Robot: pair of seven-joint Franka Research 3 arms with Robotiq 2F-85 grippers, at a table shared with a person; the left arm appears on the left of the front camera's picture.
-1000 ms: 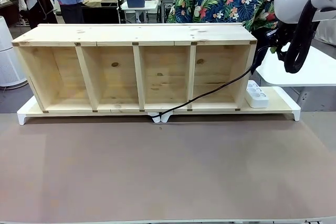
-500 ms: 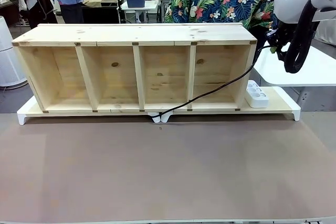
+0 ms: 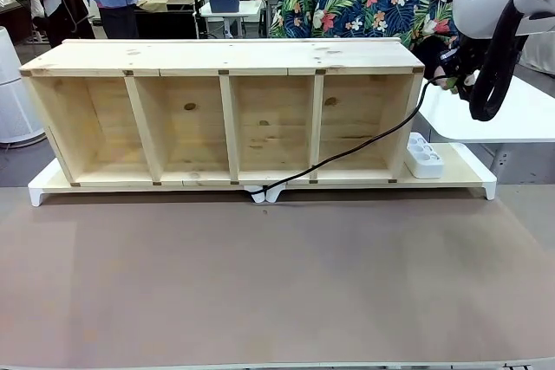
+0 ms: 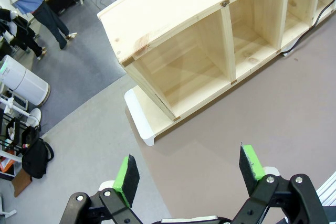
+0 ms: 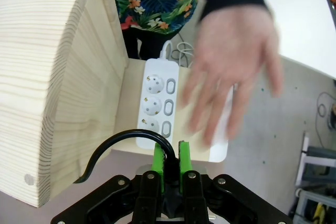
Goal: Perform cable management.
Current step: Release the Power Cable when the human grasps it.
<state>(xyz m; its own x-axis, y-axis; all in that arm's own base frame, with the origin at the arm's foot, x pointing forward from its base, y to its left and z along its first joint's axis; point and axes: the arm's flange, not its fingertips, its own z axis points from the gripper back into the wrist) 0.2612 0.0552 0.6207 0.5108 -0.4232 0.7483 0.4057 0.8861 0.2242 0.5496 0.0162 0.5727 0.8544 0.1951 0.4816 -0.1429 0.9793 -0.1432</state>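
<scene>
Cable [image 5: 123, 142] pinched in right gripper [image 5: 171, 157], person's hand [image 5: 233, 72] now reaching closer

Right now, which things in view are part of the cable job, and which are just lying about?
Part of the job:
- cable, running out of the wooden shelf
- right gripper, shut on the cable
- power strip
- person's hand, open above the power strip

Just lying about:
- left gripper, open, holding nothing
- white table at the right
</scene>
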